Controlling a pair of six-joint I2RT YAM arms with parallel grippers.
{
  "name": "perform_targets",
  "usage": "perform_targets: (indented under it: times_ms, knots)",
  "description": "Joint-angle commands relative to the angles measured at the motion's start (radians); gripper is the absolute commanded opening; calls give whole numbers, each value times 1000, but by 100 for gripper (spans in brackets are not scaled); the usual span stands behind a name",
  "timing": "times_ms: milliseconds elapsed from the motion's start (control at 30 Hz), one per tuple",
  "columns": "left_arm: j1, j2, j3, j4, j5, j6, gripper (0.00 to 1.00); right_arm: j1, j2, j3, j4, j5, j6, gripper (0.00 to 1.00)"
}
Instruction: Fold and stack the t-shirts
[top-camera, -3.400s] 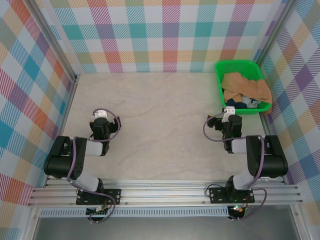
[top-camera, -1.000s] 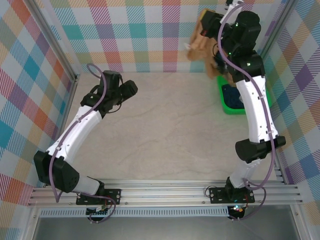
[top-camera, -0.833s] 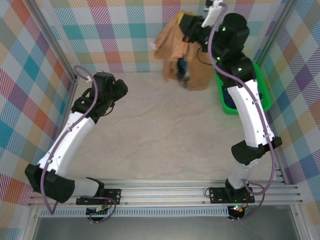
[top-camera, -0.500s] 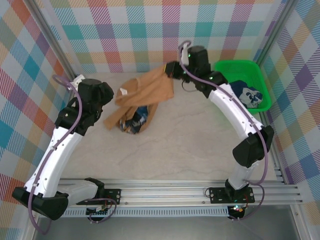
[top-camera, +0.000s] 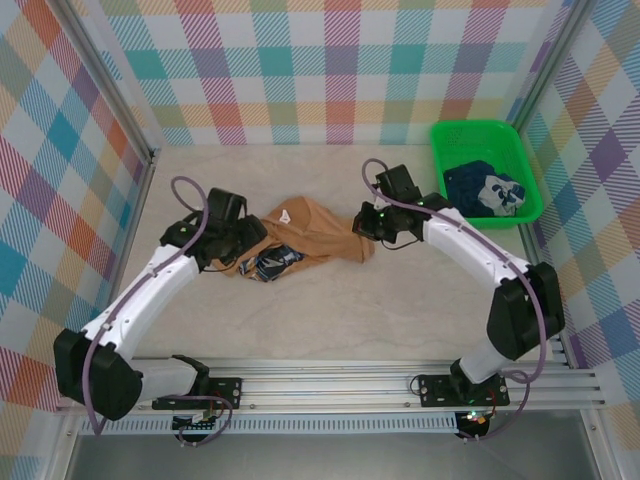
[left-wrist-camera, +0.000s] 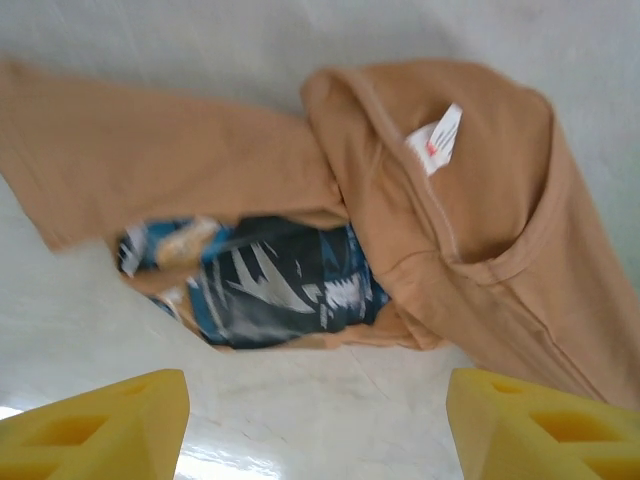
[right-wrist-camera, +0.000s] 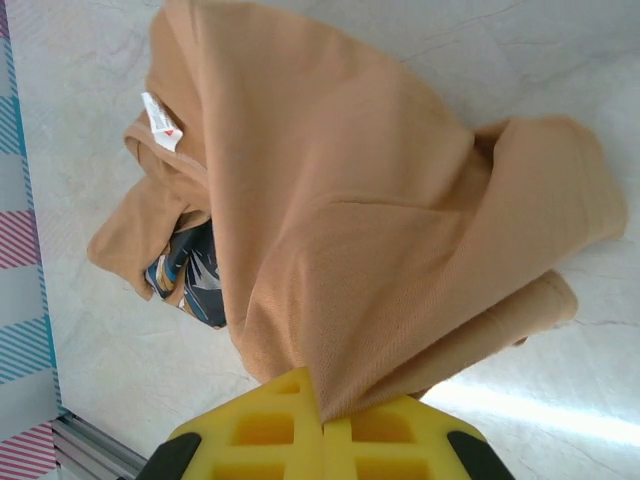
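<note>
**Tan shirt down on the table, pinched at one side**

- A tan-brown soft cloth t-shirt (top-camera: 312, 237) lies crumpled in a loose heap on the pale marbled table (top-camera: 330, 310), roughly mid-table and between the two arms.
- Part of its blue and white cartoon print (left-wrist-camera: 270, 282) shows through a gap in the folds at the near left of the heap. The white neck label (left-wrist-camera: 436, 140) is turned outward, on top.
- The right gripper (right-wrist-camera: 322, 408) has its yellow fingers pressed together on a bunched ridge of the tan-brown soft cloth t-shirt. The cloth rises out of the pinch and fans away over the table. From above, this gripper (top-camera: 366, 222) sits at the right edge of the heap.
- The left gripper (left-wrist-camera: 318, 432) is raised well above the table at the opposite side, with its yellow fingers (left-wrist-camera: 100, 420) standing partly open (nothing between them but bare table). From above it (top-camera: 246, 242) is just beside the heap's left edge; it does not touch the cloth.
- A dark navy cloth t-shirt (top-camera: 486, 189) with white print is wadded inside the green plastic mesh basket (top-camera: 440, 140) in the far right corner, well apart from the heap.
- The basket rests flat against the right wall.
</note>
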Motion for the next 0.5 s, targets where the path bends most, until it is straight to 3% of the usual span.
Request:
perform_targets:
  times_ms: [0, 200, 333, 467]
  knots:
    - [-70, 70, 0, 147, 62, -139, 69, -7, -44, -44, -38, 14, 0, 0]
    - [-141, 274, 60, 350, 62, -209, 70, -32, -55, -70, -41, -9, -3, 0]
    - [-163, 436, 152, 372, 136, -265, 74, -44, -63, -69, -38, -20, -8, 0]
    - [-196, 528, 207, 398, 108, -318, 74, -50, -69, -66, -44, -36, -12, 0]
